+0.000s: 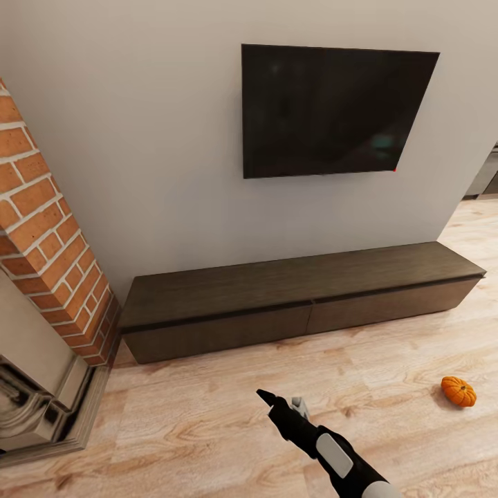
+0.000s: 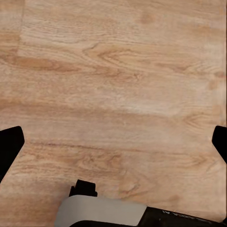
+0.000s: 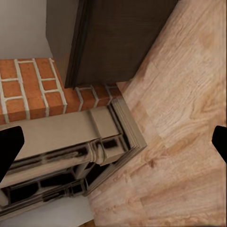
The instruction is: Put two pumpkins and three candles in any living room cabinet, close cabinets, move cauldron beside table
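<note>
The long dark-brown cabinet (image 1: pixel 297 297) stands against the wall under the TV, both front panels shut. Its left end (image 3: pixel 118 38) also appears in the right wrist view. One orange ribbed pumpkin (image 1: pixel 458 391) lies on the plank floor in front of the cabinet's right end. My right gripper (image 1: pixel 282 401) hangs over the floor a short way before the cabinet's middle, well left of the pumpkin; it is open (image 3: pixel 113 146) and empty. My left gripper (image 2: pixel 113 142) is open over bare floor, holding nothing. The candles, cauldron and table are out of view.
A red-brick fireplace (image 1: pixel 48 263) with a metal surround (image 3: pixel 71 151) juts out at the left, close to the cabinet's left end. A black TV (image 1: pixel 332 111) hangs on the wall. Light wood floor (image 1: pixel 207 415) spreads before the cabinet.
</note>
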Robot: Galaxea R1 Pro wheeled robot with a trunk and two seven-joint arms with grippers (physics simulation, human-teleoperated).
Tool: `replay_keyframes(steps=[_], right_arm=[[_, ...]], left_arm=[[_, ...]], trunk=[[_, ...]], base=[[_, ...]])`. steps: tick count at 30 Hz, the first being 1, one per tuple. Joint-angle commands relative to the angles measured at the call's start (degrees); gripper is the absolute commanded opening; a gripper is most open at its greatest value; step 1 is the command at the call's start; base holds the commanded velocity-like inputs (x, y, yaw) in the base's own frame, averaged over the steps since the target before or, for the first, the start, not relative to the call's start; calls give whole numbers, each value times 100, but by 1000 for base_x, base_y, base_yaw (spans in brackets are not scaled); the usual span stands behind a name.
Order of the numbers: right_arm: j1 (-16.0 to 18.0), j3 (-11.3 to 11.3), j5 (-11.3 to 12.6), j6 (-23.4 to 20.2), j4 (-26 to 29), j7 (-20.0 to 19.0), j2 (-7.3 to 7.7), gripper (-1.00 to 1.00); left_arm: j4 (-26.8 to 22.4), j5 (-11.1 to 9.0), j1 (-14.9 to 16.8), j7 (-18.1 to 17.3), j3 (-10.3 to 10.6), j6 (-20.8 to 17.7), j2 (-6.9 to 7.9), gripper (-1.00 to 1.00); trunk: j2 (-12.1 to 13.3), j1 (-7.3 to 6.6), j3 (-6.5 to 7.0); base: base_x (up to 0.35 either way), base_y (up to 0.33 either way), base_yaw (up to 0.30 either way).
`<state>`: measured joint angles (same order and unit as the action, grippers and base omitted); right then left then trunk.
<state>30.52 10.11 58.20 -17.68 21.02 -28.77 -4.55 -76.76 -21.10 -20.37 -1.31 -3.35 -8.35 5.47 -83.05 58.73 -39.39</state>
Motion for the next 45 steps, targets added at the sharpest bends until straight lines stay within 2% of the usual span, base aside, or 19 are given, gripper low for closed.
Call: replay_keyframes(steps=[1,3,5,9,13,16,18,19,20,22,23,24,25,26,28,30,35,38,45], right_arm=[[4,22,45,-11,6,44,4,100],[4,24,44,-14,20,84,6,100],[6,22,43,-21,34,107,7,100],[8,18,43,-19,47,114,7,100],[33,17,50,-2,51,116,7,100],[57,17,46,28,51,129,7,100],[116,17,44,46,46,136,7,100],[126,17,45,47,45,137,9,100],[140,17,47,50,44,139,13,100],[161,11,50,54,45,142,60,100],[166,10,54,58,47,141,76,100],[173,9,53,59,49,141,89,100],[175,9,52,58,50,141,92,100],[179,9,52,56,51,142,98,100],[181,4,53,58,51,143,101,100],[182,1,56,61,51,142,103,100],[183,-2,82,58,52,143,104,100],[234,-53,316,66,48,143,104,100],[286,-101,503,200,55,151,112,100]], left_arm=[[-498,-60,-68,50,-138,-544,-1,100],[-884,-65,-71,98,-342,-1118,-3,100],[-1116,-68,137,128,-509,-1526,10,100],[-1225,-94,652,141,-718,-1907,71,100],[-1256,-163,1106,93,-979,-2436,254,100],[-1260,-408,1511,-126,-1103,-2603,383,100],[-1262,-851,1880,-405,-1147,-2669,481,100],[-1262,-951,1939,-460,-1149,-2680,502,100],[-1256,-1185,2028,-593,-1150,-2704,542,100],[-1254,-1704,2141,-1098,-1130,-2737,591,100],[-1252,-1842,2162,-1430,-1123,-2747,607,100],[-1244,-1964,2183,-2053,-1107,-2798,655,100],[-1241,-1989,2187,-2284,-1098,-2844,678,100],[-1237,-2033,2219,-3087,-1085,-3127,789,100],[-1220,-2062,2274,-4071,-1087,-3643,989,100],[-1201,-2063,2304,-4812,-1093,-4168,1162,100],[-1202,-2094,2317,-5333,-1062,-4438,1208,100],[-1201,-2095,2318,-5654,-1011,-4464,1203,100],[-1205,-2144,2326,-5841,-826,-4482,1196,100]], trunk=[[-3,0,-4],[-3,0,-4],[-3,0,-4],[-3,0,-4],[-3,0,-4],[-3,0,-4],[-3,0,-4],[-3,0,-4],[-3,0,-4],[-3,0,-4],[-3,0,-4],[-3,0,-4],[-3,0,-4],[-3,0,-4],[-3,0,-4],[-3,0,-4],[-3,0,-4],[-3,0,-4],[-3,0,-4]], base=[[0,0,0],[0,0,0],[0,0,0],[0,0,0],[0,0,0],[0,0,0],[0,0,0],[0,0,0],[0,0,0],[0,0,0],[0,0,0],[0,0,0],[0,0,0],[0,0,0],[0,0,0],[0,0,0],[0,0,0],[0,0,0],[86,-1,0]])
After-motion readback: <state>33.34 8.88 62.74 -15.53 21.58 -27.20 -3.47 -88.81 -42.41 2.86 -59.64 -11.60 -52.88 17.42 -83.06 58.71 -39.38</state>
